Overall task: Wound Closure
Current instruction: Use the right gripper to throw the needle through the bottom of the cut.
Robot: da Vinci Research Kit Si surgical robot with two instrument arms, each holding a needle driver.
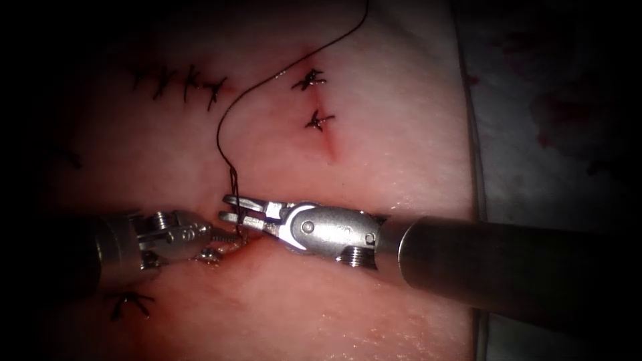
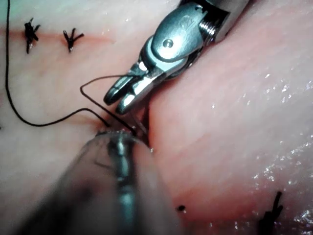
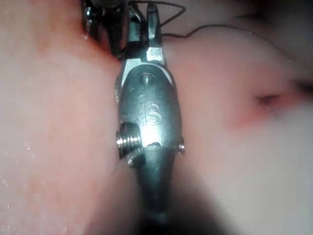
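Two steel needle drivers meet at the cut in the pale pink tissue (image 1: 374, 167). The right tool (image 1: 231, 208) has jaws slightly apart around one dark thread (image 1: 224, 127). I cannot tell how the left tool (image 1: 224, 235) stands, nor where the needle is. About seven finished dark stitches (image 1: 319, 120) show.

White stained cloth (image 1: 535, 134) (red-spotted) under the tissue (image 1: 374, 174)

Endoscope above and in front of the cut (image 1: 251, 244); wrist views very close — all share it
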